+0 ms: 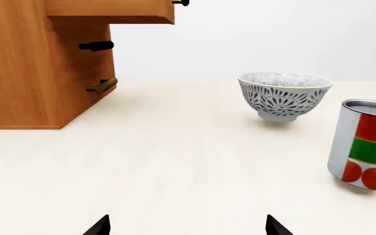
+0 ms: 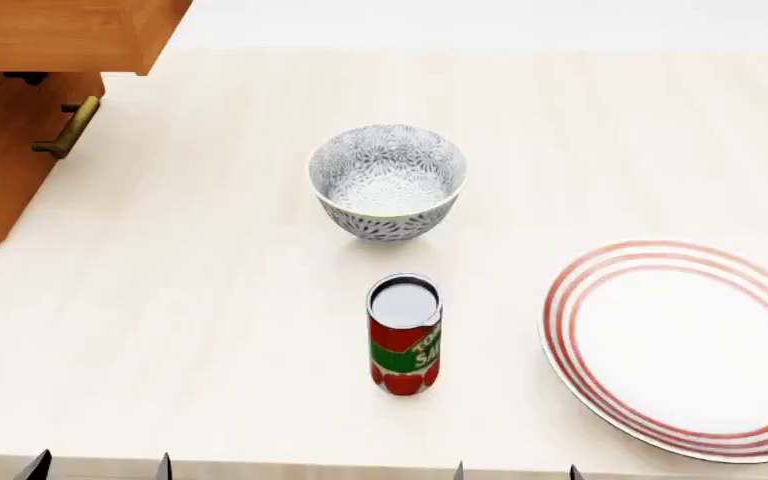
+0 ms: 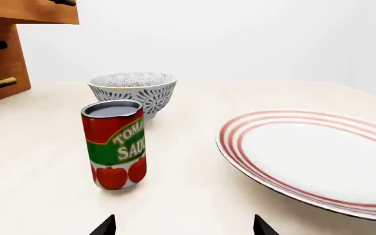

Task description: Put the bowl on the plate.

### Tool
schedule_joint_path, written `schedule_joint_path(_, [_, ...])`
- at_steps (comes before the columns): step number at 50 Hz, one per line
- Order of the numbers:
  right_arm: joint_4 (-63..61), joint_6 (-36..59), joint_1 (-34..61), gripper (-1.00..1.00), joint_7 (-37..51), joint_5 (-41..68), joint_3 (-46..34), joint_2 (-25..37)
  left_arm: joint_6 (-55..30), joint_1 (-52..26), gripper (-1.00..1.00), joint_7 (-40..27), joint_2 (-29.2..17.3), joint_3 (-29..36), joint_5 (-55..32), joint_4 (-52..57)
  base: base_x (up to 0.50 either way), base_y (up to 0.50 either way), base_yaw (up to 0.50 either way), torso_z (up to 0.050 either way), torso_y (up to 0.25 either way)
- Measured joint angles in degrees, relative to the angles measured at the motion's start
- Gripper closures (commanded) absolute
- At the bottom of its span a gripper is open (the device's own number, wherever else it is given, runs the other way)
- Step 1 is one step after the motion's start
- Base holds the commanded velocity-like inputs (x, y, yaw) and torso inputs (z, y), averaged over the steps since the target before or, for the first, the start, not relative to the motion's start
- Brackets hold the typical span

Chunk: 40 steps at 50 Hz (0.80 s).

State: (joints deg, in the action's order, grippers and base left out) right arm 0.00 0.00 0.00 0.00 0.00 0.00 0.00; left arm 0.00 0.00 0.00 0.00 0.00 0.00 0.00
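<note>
The bowl (image 2: 387, 180), grey-and-white floral with a pale rim, stands upright on the table's middle, also in the left wrist view (image 1: 284, 96) and the right wrist view (image 3: 133, 91). The plate (image 2: 684, 345), white with red rings, lies flat at the right front (image 3: 318, 154), apart from the bowl. My left gripper (image 1: 188, 226) is open near the table's front edge, nothing between its tips (image 2: 97, 466). My right gripper (image 3: 183, 226) is open too, low at the front (image 2: 515, 470), short of the plate and the can.
A red-and-green tomato sauce can (image 2: 403, 335) stands upright between bowl and front edge (image 1: 364, 144) (image 3: 114, 144). A wooden cabinet (image 2: 17, 110) with brass and black handles occupies the back left, an open drawer (image 1: 109, 11) jutting out above.
</note>
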Motion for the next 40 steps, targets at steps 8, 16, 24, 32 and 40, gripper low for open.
schedule_joint_path(8, [0.8,0.1,0.1,-1.0,1.7,1.0,-1.0,0.7,0.2,0.0,-1.0,-0.9,-0.9,1.1,-0.6,-0.2,0.0,0.0,0.0,0.0,0.0])
schedule_joint_path(16, [2.3,-0.5,0.4,-1.0,3.3,2.2,-2.1,1.7,0.6,0.0,-1.0,-2.0,-1.9,2.5,-1.1,-0.7,0.0,0.0,0.0,0.0,0.0])
schedule_joint_path(24, [2.9,-0.6,0.6,-1.0,5.0,2.7,-3.1,2.7,0.9,-0.1,-1.0,-2.7,-2.8,3.8,-1.8,-0.9,0.0,0.0,0.0,0.0,0.0])
schedule_joint_path(32, [1.6,-0.5,0.4,-1.0,6.4,2.8,-4.0,3.6,0.8,-0.6,-1.0,-3.4,-3.7,4.5,-2.5,-1.0,0.0,0.0,0.0,0.0,0.0])
schedule_joint_path(40, [-0.7,-0.2,0.0,-1.0,7.5,3.1,-4.7,4.3,0.7,-1.2,-1.0,-4.1,-4.3,5.1,-3.0,-1.2,0.0,0.0,0.0,0.0,0.0])
